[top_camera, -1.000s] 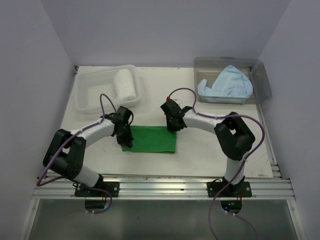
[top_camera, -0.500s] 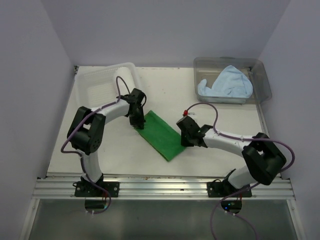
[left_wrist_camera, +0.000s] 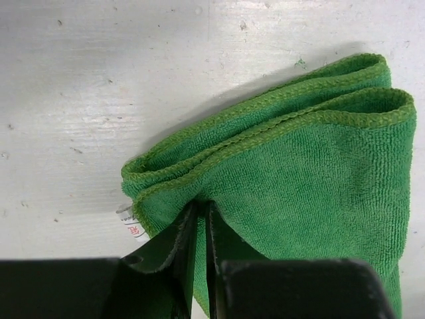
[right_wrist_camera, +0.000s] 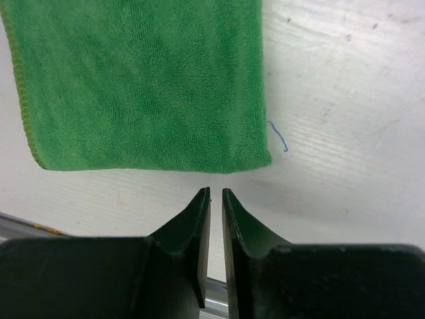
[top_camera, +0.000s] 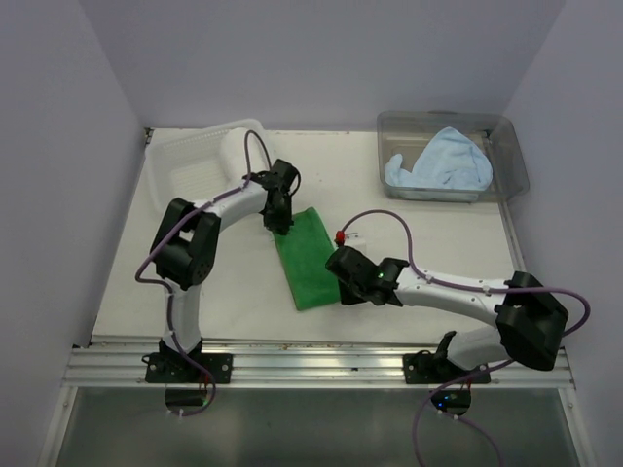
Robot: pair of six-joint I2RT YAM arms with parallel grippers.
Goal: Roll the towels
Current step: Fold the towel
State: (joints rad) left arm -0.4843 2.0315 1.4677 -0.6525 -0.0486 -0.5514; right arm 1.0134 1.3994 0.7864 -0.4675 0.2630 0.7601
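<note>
Now left hand (left_wrist_camera: 201,214) pinches green towel (left_wrist_camera: 299,193) corner.

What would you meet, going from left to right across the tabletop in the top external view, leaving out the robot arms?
white plastic lattice basket → bright green cloth towel, folded flat on the table → clear plastic tub, which holds a crumpled light blue cloth towel

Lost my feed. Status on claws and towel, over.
Left claw shut on green towel, far end. Right claw shut, empty, off its near edge. Towel flat, unrolled; basket, tub apart.
</note>
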